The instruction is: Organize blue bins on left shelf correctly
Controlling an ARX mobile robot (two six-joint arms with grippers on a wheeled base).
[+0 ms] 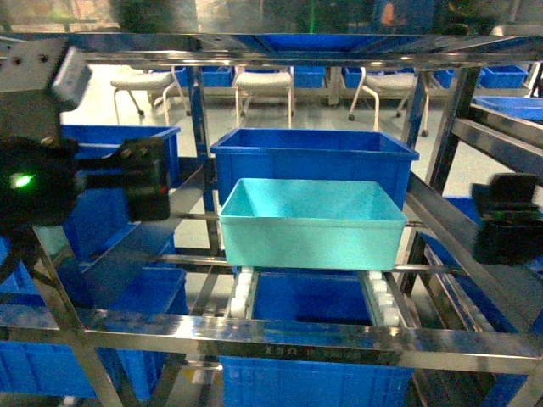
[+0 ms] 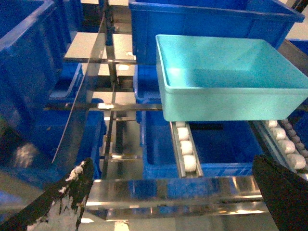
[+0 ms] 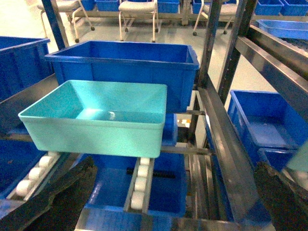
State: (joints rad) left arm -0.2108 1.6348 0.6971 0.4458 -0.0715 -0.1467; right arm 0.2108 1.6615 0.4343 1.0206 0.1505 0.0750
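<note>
Turquoise bin (image 1: 311, 222), empty and upright, is seen resting on two sloping white roller tracks (image 1: 242, 292) in the middle bay of the steel shelf (image 1: 280, 332), its front wall facing the cameras. It is backed directly by a darker royal-blue bin (image 1: 314, 155) on the same tracks; the two appear to touch, though the contact line is hidden by the turquoise rim. Another dark blue bin (image 1: 310, 301) is visible on the level below, between the tracks, and further dark blue bins (image 1: 119, 161) are held in the bays to either side. The left gripper (image 2: 173, 202) is held in front of the shelf's front beam, well short of the turquoise bin, with its two dark fingers (image 2: 67, 192) spread wide apart and nothing between them. The right gripper (image 3: 168, 202) is likewise held back from the bin, its fingers (image 3: 62, 192) parted widely at the lower corners of its wrist view and closed on nothing. White chairs (image 1: 263, 85) are seen on the floor beyond the shelf.
</note>
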